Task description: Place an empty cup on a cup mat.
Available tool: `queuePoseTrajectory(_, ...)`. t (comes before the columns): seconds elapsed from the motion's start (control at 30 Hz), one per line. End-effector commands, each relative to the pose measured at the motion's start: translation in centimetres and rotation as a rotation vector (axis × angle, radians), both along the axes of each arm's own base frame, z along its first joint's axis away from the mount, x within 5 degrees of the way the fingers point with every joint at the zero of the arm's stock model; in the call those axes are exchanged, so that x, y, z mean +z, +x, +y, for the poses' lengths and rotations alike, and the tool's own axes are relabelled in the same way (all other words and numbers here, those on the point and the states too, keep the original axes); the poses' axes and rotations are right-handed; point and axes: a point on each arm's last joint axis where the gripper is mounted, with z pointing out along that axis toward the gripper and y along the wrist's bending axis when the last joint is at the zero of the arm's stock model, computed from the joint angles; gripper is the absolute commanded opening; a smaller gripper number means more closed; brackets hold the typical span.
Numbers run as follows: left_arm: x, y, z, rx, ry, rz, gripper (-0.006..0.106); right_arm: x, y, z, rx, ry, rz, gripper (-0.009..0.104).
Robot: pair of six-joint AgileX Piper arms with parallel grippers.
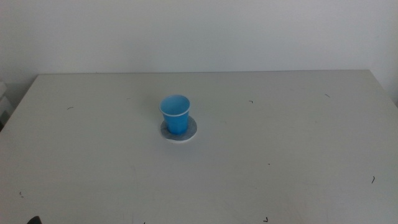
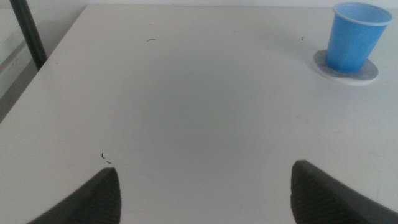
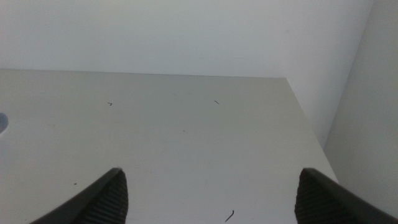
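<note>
The blue cup (image 1: 175, 114) stands upright on the grey cup mat (image 1: 188, 133) near the middle of the white table, and looks empty. In the left wrist view the cup (image 2: 354, 37) sits on the mat (image 2: 372, 72), far from my left gripper (image 2: 205, 190). The left gripper is open and empty, low over the table's near left part. My right gripper (image 3: 214, 193) is open and empty over the table's right part, facing the back wall. An edge of the mat (image 3: 2, 122) just shows in its view.
The white table (image 1: 280, 155) carries only small dark specks. A dark post (image 2: 28, 31) stands off the table's left edge. A pale wall rises behind the far edge, and the table's right edge (image 3: 308, 124) shows in the right wrist view.
</note>
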Motion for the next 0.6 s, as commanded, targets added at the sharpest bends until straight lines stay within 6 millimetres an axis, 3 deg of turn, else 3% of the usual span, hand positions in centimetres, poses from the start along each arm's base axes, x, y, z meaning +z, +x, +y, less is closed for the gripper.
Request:
queuePoseTrajectory(0.0, 0.8, 0.1, 0.0, 0.000, -0.016, -0.084, 0.105, 1.1, 0.5, -0.1, 0.008, -0.051, -0.147, 0.094)
queuePoseTrajectory(0.57, 0.8, 0.1, 0.0, 0.000, -0.016, -0.084, 0.105, -3.4, 1.2, 0.0, 0.037, -0.102, -0.082, 0.094)
